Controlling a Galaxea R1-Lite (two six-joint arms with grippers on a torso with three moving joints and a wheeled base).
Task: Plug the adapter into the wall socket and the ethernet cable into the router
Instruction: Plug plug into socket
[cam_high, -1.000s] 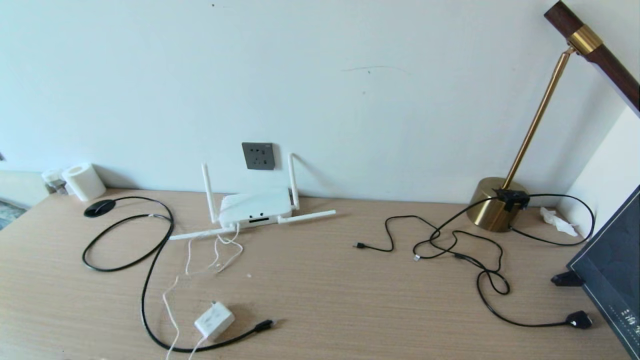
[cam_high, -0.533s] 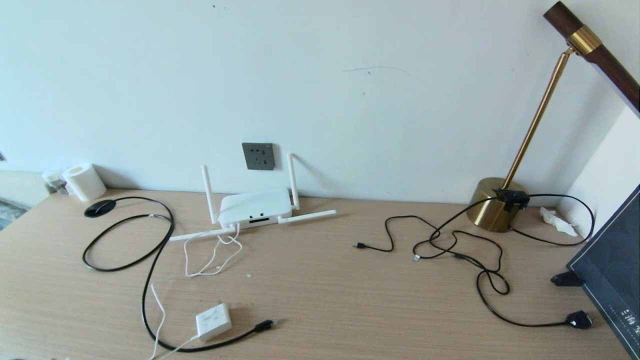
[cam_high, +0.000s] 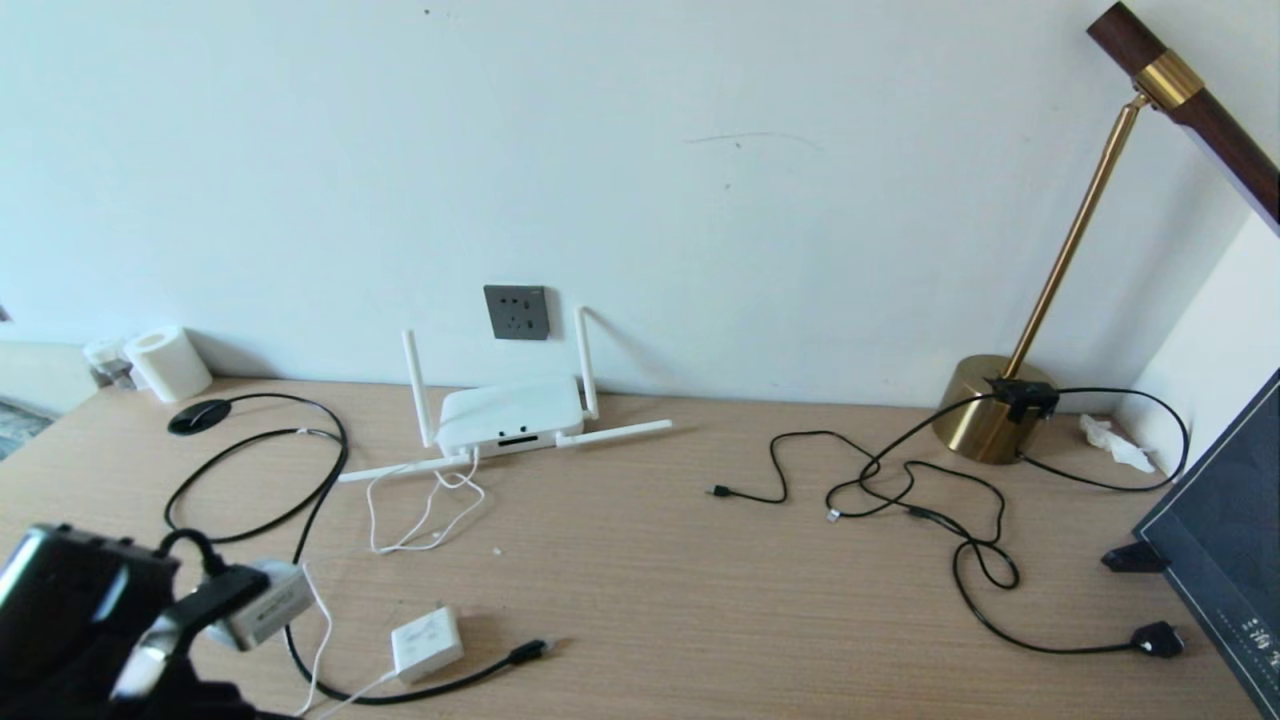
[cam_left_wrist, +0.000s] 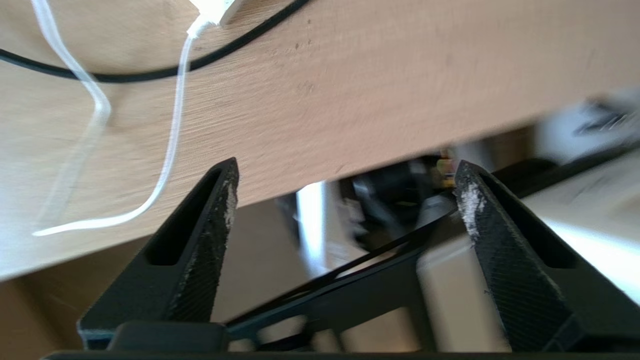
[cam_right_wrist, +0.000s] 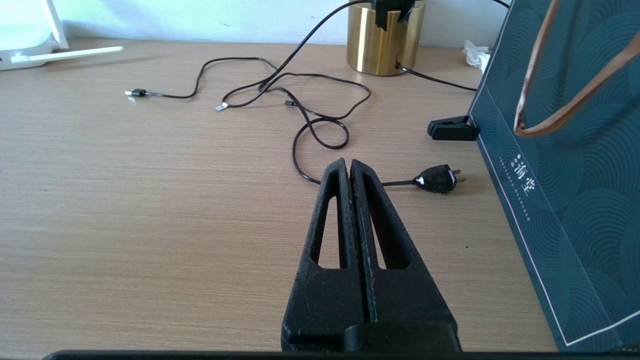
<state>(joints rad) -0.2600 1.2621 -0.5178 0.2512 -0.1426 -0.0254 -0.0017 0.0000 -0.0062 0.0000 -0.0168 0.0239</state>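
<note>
Adapter (cam_high: 427, 643), a small white cube trailing a thin white cord, lies flat on the desk (cam_high: 700, 600) well in front of the router (cam_high: 511, 415); left gripper (cam_left_wrist: 345, 175), fingers spread wide and empty, hovers short of it, over the desk's front edge.

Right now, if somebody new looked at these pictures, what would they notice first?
Probably the white router with stick antennas, against the wall below the grey wall socket. Next, the cords across the desk: the black ethernet cable looping past the small white adapter near the front. The left gripper, open, is at the desk's front left corner.
</note>
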